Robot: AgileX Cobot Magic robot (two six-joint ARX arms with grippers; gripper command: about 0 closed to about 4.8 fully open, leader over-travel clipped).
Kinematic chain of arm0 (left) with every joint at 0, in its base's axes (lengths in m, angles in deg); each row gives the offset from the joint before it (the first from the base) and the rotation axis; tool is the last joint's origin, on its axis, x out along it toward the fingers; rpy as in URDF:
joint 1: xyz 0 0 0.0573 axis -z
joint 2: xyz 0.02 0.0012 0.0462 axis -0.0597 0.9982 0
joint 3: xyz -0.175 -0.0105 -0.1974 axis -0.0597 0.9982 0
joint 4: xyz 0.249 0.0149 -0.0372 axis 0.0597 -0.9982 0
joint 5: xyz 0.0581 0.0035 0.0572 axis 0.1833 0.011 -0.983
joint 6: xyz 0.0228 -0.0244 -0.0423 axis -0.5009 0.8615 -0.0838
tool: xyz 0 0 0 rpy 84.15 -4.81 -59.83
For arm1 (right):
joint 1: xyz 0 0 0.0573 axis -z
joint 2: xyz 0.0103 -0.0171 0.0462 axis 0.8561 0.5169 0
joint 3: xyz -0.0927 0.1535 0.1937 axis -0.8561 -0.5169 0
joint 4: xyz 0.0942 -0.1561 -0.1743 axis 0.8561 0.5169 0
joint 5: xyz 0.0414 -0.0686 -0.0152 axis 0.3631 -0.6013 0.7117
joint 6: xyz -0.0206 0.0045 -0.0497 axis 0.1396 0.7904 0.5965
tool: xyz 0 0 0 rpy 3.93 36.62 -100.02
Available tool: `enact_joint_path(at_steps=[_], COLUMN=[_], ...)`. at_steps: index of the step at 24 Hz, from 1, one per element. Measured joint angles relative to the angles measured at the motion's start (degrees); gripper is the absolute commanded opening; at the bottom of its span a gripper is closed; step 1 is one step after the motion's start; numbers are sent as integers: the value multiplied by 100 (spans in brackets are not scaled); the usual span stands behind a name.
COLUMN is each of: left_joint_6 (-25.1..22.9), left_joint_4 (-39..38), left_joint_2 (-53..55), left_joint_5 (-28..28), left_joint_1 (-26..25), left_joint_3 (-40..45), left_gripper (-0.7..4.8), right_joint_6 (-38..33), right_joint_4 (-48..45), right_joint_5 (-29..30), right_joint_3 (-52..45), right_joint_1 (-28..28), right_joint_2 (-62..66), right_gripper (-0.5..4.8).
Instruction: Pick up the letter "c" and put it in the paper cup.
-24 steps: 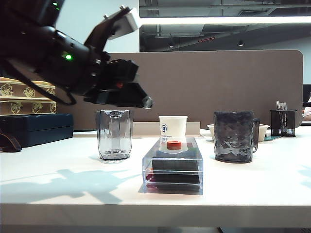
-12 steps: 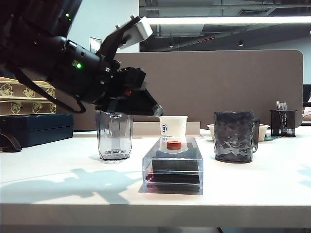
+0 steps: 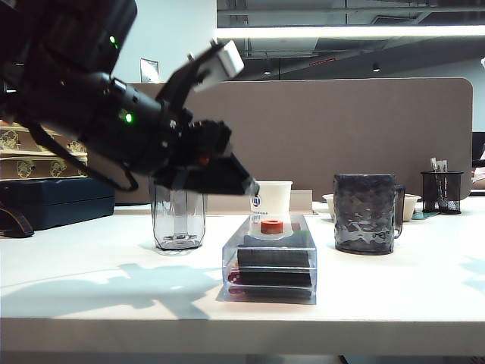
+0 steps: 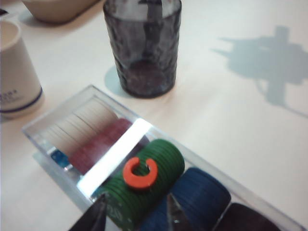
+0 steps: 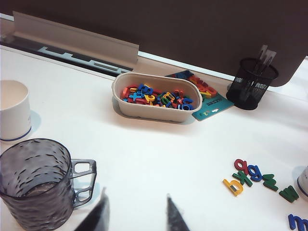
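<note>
Your left end effector (image 4: 132,217), fingers apart, hovers just short of the red letter "c" (image 4: 140,173) lying flat on the chip box (image 4: 57,126). Right end effector (image 5: 136,216), also apart, sits far off near the mug (image 5: 36,180); use left.

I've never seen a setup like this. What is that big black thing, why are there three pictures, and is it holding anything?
The black thing is one of two robot arms, each ending in a two-finger gripper. One picture comes from a camera facing the table; the other two from cameras on the wrists.

In the table view, the left gripper hangs open and empty above a clear box of stacked game chips. On the box lies a small red letter "c". Behind it stands a white paper cup, with a clear grey glass and a dark mug on either side.

The right gripper is also open and empty, near the mug. Its camera shows a tray of coloured letters and a pen holder.
</note>
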Motion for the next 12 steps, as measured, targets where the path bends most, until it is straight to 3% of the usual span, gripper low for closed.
enact_joint_path(at_steps=[12], left_joint_6=[15], left_joint_4=[-4], left_joint_2=[557], left_joint_5=[2], left_joint_1=[0], left_joint_3=[-470], left_gripper=[157], right_joint_6=[0], right_joint_4=[-37], right_joint_5=[0], right_joint_3=[0], right_joint_1=[0], right_joint_2=[4], right_gripper=[149])
